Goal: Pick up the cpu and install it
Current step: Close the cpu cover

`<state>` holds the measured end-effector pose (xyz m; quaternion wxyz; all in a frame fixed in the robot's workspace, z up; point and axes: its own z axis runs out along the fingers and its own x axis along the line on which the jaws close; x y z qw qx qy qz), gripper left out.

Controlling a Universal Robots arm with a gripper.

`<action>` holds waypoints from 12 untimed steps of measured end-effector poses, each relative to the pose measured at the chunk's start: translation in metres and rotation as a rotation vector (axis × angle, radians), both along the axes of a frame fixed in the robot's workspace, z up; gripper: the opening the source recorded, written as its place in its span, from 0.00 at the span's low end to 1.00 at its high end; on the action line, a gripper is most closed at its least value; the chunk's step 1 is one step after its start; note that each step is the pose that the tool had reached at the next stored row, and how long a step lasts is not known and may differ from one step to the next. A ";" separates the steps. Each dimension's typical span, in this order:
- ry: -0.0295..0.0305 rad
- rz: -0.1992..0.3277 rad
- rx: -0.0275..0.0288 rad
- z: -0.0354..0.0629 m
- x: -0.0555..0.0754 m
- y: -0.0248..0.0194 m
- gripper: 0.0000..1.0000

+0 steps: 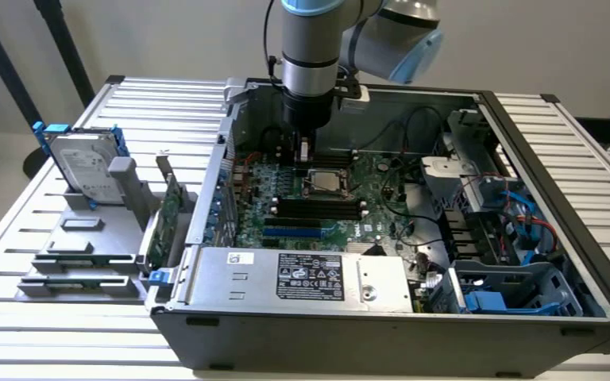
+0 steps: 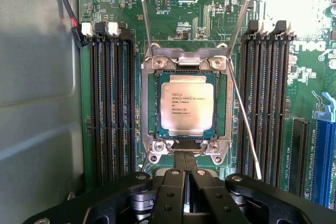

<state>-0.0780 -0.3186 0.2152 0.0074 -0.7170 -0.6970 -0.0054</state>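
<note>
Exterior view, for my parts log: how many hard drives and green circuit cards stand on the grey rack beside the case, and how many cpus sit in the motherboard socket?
hard drive: 1
green circuit card: 1
cpu: 1
Total: 3

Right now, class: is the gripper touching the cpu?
Apart. In the wrist view the cpu lies inside the socket frame with all four edges showing. The shut gripper ends over that frame's edge, short of the chip.
</note>
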 end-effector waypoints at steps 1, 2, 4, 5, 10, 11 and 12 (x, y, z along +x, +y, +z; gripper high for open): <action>0.0000 0.000 0.0000 0.0000 0.000 0.0000 0.11; 0.0000 0.000 0.0000 0.0000 0.000 0.0000 0.11; 0.0004 0.000 -0.0001 0.0014 0.002 -0.0002 0.11; 0.0011 0.000 -0.0001 0.0034 0.004 -0.0007 0.11; 0.0068 0.000 0.0017 0.0156 0.023 -0.0041 0.11; 0.0081 0.000 0.0019 0.0178 0.027 -0.0045 0.11; 0.0093 0.000 0.0023 0.0200 0.032 -0.0049 0.11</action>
